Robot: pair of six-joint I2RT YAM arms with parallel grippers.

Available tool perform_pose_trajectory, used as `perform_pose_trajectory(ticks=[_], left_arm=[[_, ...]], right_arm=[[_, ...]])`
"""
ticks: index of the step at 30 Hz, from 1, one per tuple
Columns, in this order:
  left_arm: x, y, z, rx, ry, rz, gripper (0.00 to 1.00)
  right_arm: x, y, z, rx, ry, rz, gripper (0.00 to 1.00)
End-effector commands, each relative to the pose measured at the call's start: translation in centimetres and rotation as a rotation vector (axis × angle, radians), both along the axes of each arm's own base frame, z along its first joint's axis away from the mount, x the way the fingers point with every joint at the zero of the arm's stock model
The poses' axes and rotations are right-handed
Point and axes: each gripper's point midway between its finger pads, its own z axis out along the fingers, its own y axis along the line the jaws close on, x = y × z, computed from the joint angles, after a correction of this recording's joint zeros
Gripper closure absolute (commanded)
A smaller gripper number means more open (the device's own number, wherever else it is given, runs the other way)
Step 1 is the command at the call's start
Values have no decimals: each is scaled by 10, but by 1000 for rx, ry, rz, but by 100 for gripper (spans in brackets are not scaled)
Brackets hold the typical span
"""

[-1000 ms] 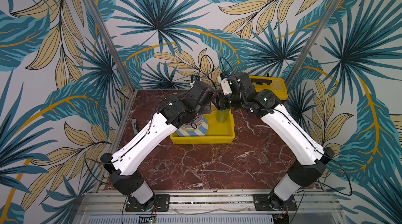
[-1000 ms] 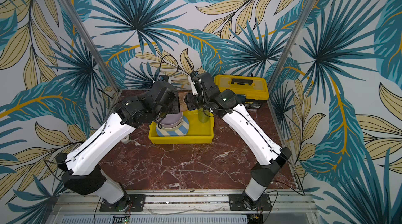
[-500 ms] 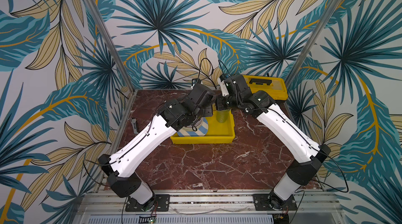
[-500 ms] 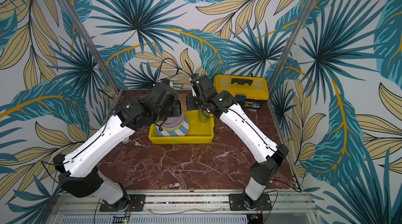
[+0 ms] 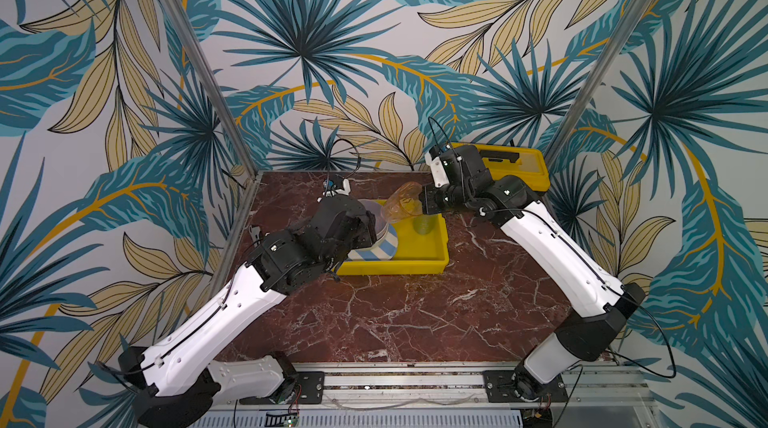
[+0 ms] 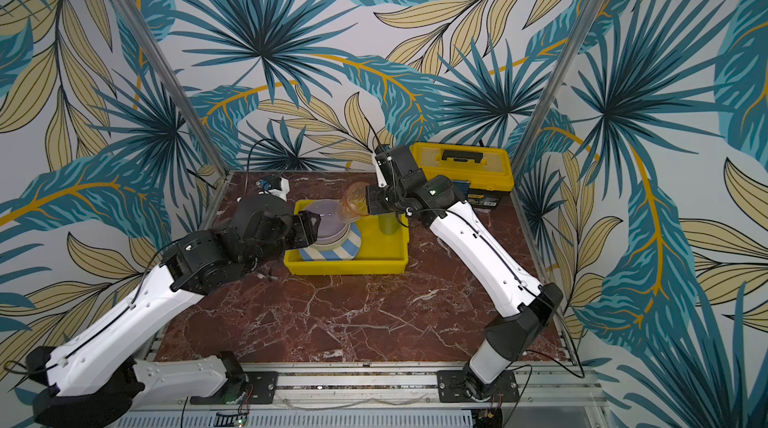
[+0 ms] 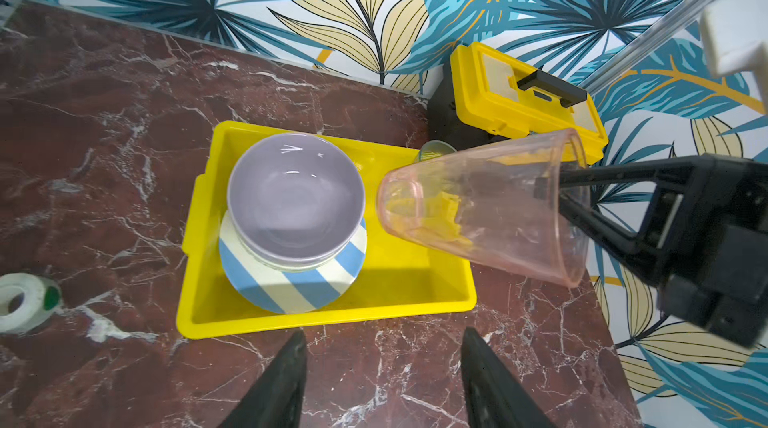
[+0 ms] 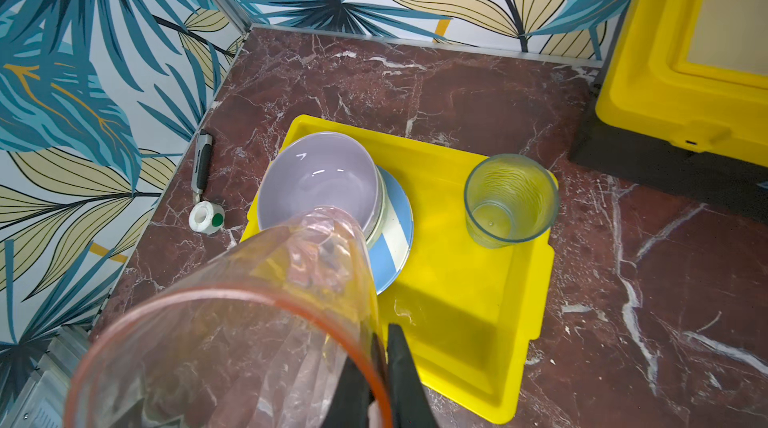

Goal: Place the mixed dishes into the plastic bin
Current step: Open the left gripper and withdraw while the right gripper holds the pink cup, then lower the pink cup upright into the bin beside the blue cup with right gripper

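Observation:
My right gripper [image 8: 380, 347] is shut on the rim of a clear pinkish tumbler [image 8: 228, 322], one finger inside and one outside. The tumbler [image 5: 401, 203] hangs tilted on its side above the yellow plastic bin [image 5: 395, 268]. In the bin a lilac bowl [image 7: 295, 197] sits in a pale bowl on a blue-white striped plate [image 7: 291, 288]. A clear greenish tumbler [image 8: 511, 201] stands upright in the bin's far right corner. My left gripper [image 7: 383, 332] is open and empty, just in front of the bin's left part [image 6: 313, 226].
A yellow-and-black toolbox [image 6: 461, 164] stands at the back right, close behind the bin. A white tape roll [image 8: 206, 218] and a small grey hand tool [image 8: 202, 160] lie on the marble by the left wall. Patterned walls enclose three sides.
My right gripper has shut on the pinkish tumbler's rim. My left gripper has opened and drawn back from over the bin towards the front left.

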Motion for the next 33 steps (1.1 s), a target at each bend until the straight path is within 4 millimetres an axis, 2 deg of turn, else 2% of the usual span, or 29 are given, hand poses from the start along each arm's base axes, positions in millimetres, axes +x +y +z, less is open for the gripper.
perform_pose_trajectory(ticks=[1,4,6,13,18,25,33], left_arm=[[2,17,-1,4,-15,12,31],[4,28,-12,25,-19,18,19],[5,33,-13,27,-31,24,16],[8,69,-9,15,-48,87,15],[7,85,-11,17,-47,111,14],[8,91,-14,30,-38,110,13],[8,96,-17,56,-29,119,13]], right_arm=[[-5,-13,-8,-31,35,20,100],[-4,-22,-25,-68,88,28,100],[-3,-26,-36,-97,127,44,100],[-8,-43,-77,-213,239,42,100],[-6,-53,-109,-264,291,1,100],[1,-71,-142,-395,350,-55,100],[-2,-80,-171,-433,412,-73,100]])
